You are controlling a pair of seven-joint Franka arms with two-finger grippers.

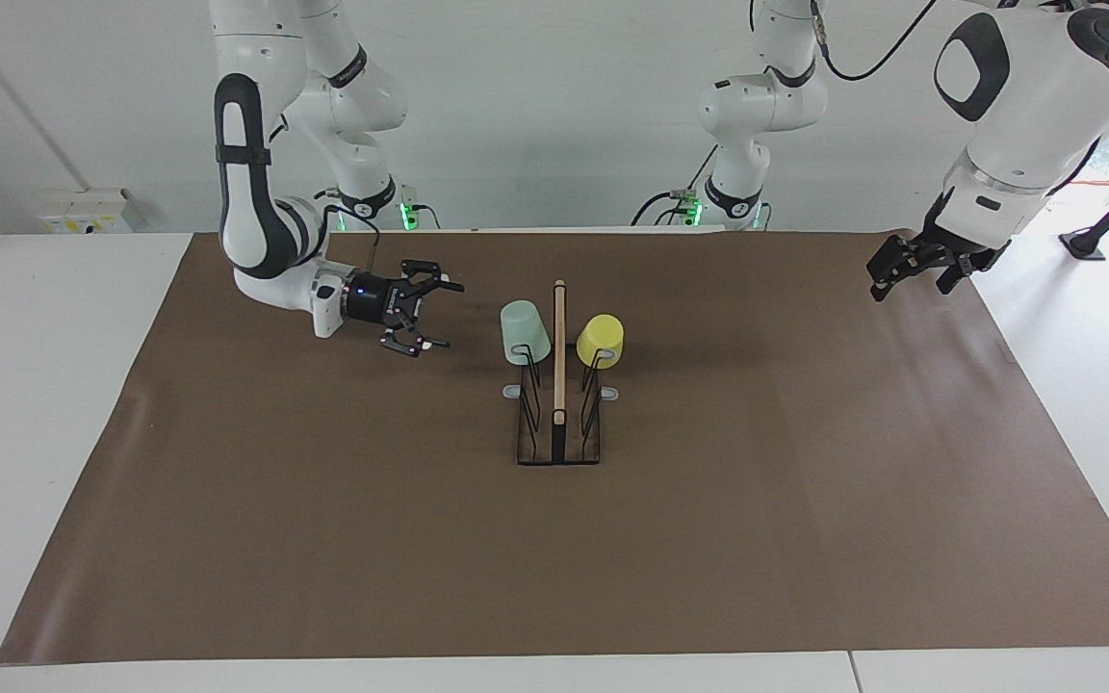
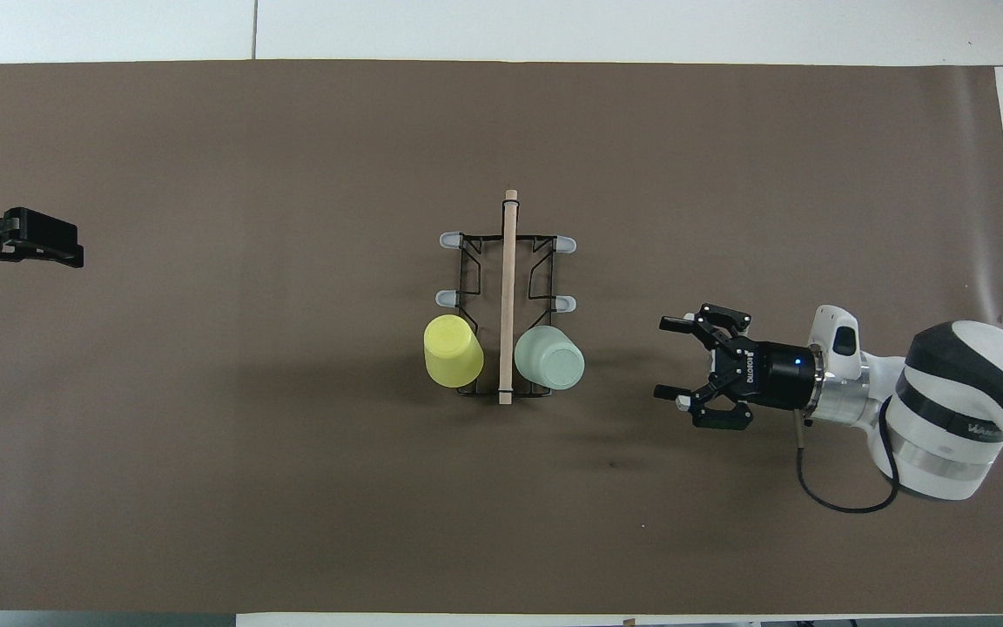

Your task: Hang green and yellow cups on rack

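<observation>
Mint-green and yellow, the green cup (image 1: 525,332) and the yellow cup (image 1: 601,341) hang upside down on the pegs of the rack (image 1: 559,423) nearest the robots, one either side of its wooden centre bar. Well apart from the green cup, toward its own end of the table, the right gripper (image 1: 431,316) hovers empty over the brown mat (image 1: 323,529), fingers spread wide and pointing at the cup. At the other end, the left gripper (image 1: 874,281) waits, empty and open.
</observation>
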